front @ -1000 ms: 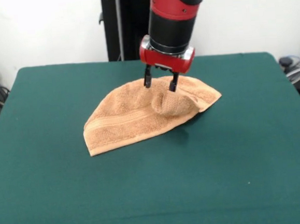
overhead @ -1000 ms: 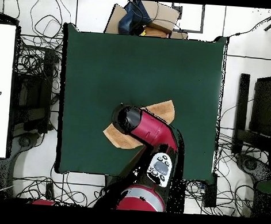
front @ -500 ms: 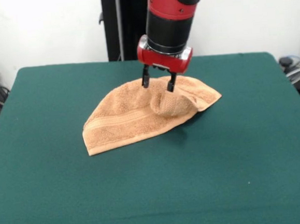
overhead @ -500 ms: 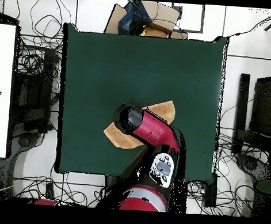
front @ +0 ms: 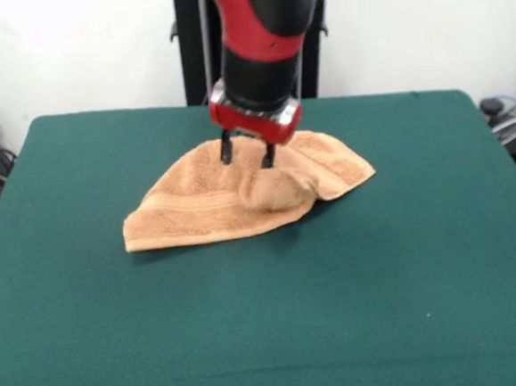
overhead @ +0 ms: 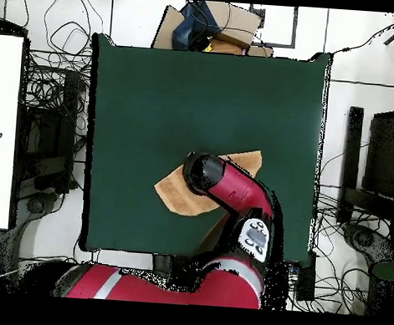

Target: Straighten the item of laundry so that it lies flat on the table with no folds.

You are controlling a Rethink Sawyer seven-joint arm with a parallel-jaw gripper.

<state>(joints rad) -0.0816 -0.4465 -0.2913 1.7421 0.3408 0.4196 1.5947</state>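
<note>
The table [front: 424, 260] spreads wide on every side of the gripper [front: 245, 157], its green cloth bare apart from the towel [front: 196, 207]. The towel lies directly beneath the gripper, folded over, with a raised lump just below the fingertips; one end runs out to the gripper's side as a flat banded edge. The two fingers stand apart, tips down at the cloth, gripping nothing visible.

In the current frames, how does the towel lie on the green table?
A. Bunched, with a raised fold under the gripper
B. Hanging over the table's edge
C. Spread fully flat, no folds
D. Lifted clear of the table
A: the towel rests on the table with a raised hump just below the gripper.
</note>
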